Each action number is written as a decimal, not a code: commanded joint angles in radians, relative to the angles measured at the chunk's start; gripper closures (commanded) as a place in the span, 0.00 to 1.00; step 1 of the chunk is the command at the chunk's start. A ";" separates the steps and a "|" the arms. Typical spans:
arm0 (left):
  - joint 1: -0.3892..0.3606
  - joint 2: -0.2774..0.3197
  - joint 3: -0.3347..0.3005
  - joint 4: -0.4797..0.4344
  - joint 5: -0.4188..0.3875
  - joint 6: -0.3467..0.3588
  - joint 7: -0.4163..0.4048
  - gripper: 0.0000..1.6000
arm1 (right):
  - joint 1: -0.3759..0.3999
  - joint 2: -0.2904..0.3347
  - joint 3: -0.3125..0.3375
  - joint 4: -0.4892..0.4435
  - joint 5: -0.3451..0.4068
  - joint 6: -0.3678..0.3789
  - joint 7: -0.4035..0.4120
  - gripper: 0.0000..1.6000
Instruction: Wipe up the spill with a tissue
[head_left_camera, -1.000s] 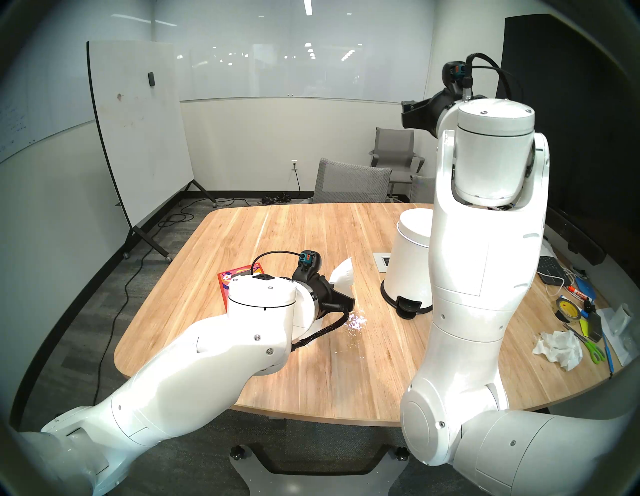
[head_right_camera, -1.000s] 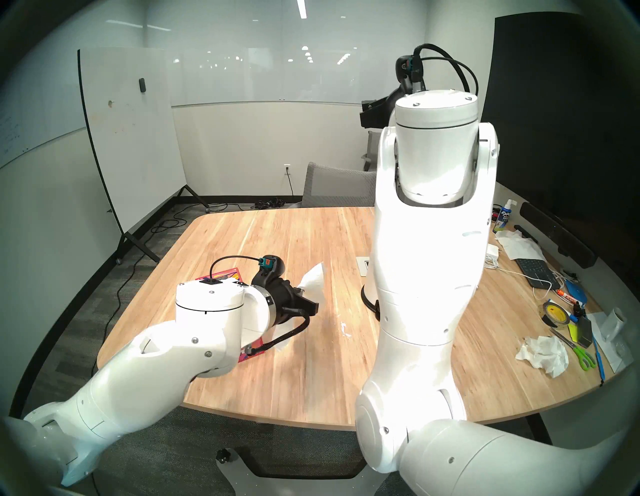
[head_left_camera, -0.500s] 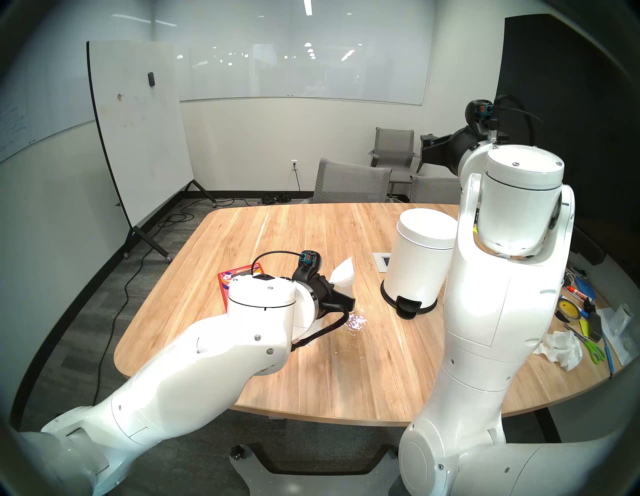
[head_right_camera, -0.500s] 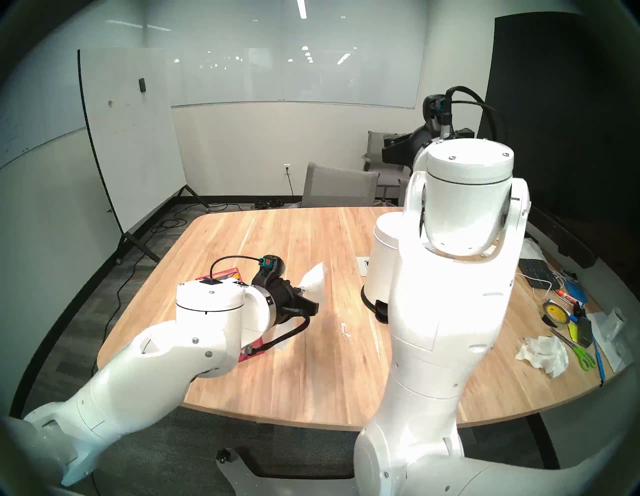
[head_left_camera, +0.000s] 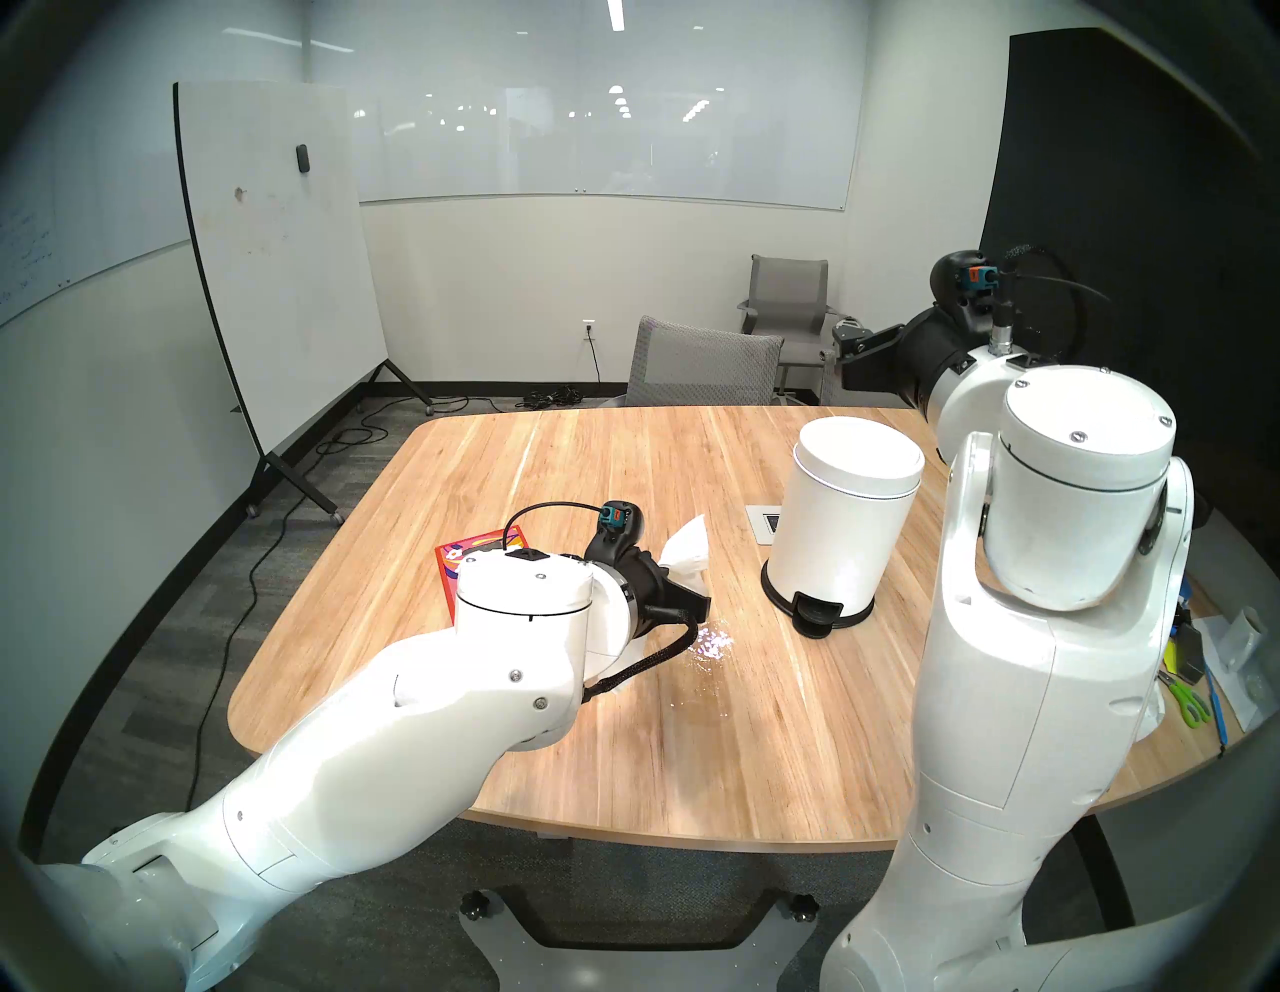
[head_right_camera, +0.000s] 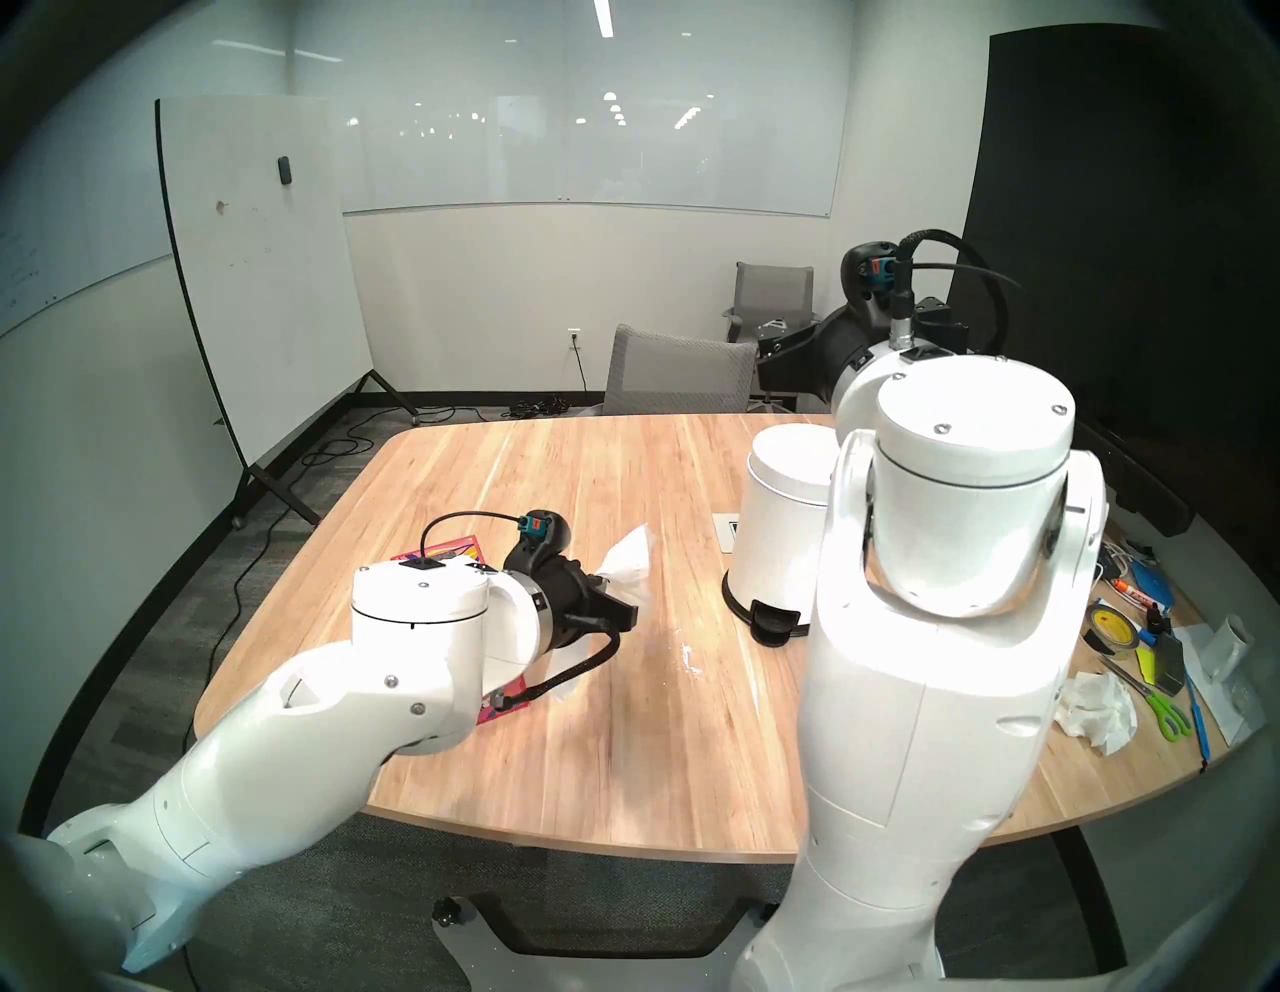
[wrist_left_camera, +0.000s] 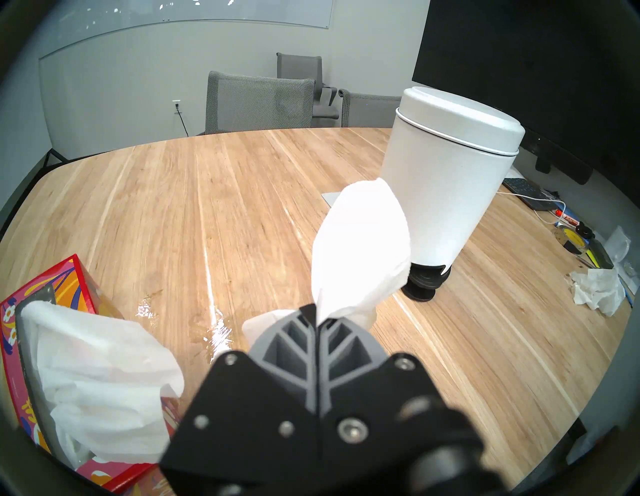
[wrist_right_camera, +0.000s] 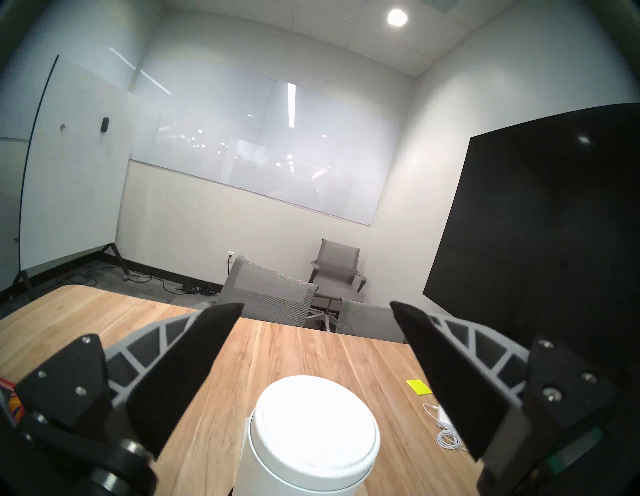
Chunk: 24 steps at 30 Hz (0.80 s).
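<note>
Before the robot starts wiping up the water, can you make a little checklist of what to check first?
1. Tissue pinched in the left tool: ok, jaws closed on it.
2. Spill in sight on the wooden table: ok, glints beside the left tool.
3. Tissue touching the spill: not ok, it sticks up above the table.
4. Tissue box away from the puddle: cannot tell, it stands very close.
5. Right tool out of the way: ok, open and empty above the white pedal bin.
</note>
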<state>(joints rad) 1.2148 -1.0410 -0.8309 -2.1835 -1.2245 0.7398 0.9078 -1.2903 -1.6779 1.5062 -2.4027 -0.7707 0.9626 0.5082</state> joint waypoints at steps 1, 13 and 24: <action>-0.006 -0.004 -0.003 -0.013 0.001 -0.002 -0.001 1.00 | -0.121 0.051 -0.024 -0.041 -0.007 -0.003 0.044 0.00; -0.006 -0.004 -0.003 -0.014 0.004 -0.002 -0.004 1.00 | -0.286 0.085 -0.028 -0.041 -0.043 -0.003 0.103 0.00; -0.006 -0.004 -0.003 -0.015 0.006 -0.003 -0.006 1.00 | -0.438 0.082 0.009 -0.041 -0.071 -0.003 0.133 0.00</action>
<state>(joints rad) 1.2149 -1.0409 -0.8308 -2.1832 -1.2188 0.7392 0.9018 -1.6153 -1.5925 1.5033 -2.4221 -0.8343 0.9624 0.6345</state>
